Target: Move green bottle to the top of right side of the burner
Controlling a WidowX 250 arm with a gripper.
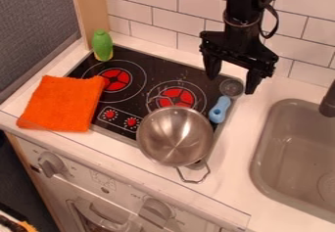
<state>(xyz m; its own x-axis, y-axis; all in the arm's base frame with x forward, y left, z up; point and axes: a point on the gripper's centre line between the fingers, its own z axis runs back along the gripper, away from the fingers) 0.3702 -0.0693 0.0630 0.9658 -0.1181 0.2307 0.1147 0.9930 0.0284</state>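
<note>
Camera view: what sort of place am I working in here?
Probably a small kitchen, perhaps a toy or mock-up one: a black stovetop with red burner rings, a grey sink set into the counter, and white wall tiles behind.

The black arm [245, 11] comes down nearly upright from the top edge, right of the middle. Its gripper [231, 85] hangs at the lower end, two fingers [211, 64] spread wide apart, tips pointing down. A dark cable [275, 24] loops out beside the wrist [241, 23].
</note>
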